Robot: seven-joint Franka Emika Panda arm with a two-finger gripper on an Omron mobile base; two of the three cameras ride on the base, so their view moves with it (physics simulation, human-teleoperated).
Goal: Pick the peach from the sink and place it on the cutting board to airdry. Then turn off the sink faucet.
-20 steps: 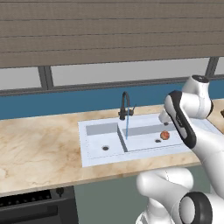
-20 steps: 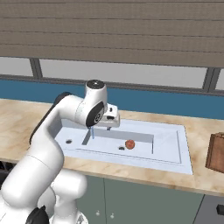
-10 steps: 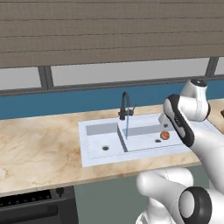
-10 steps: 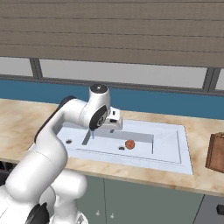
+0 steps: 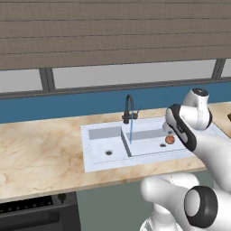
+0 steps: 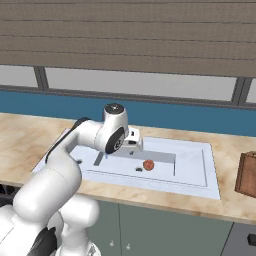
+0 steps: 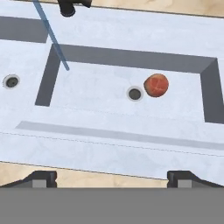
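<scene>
The peach (image 7: pixel 156 85) is a small orange-red ball on the floor of the right basin, just right of the dark drain (image 7: pixel 134 93); it also shows as the peach (image 5: pixel 169 140) and the peach (image 6: pixel 148 165). The white double-basin sink (image 7: pixel 109 148) lies below my hand. My gripper (image 7: pixel 113 178) hovers open above the sink's near rim, left of and above the peach, with nothing between its fingers. The black gooseneck faucet (image 5: pixel 129 108) stands behind the divider, and a thin blue stream of water (image 5: pixel 131 131) runs from it. A brown cutting board (image 6: pixel 247 175) sits on the counter right of the sink.
Beige marble counter (image 5: pixel 40 153) stretches left of the sink. A dark stove front (image 5: pixel 31 212) sits below it at the lower left. A blue backsplash and a window run along the back wall. The left basin has its own drain (image 7: pixel 11 81).
The arm has swung to the right over the sink, bringing the hand closer to the peach. The peach has stayed put and the water keeps running.
</scene>
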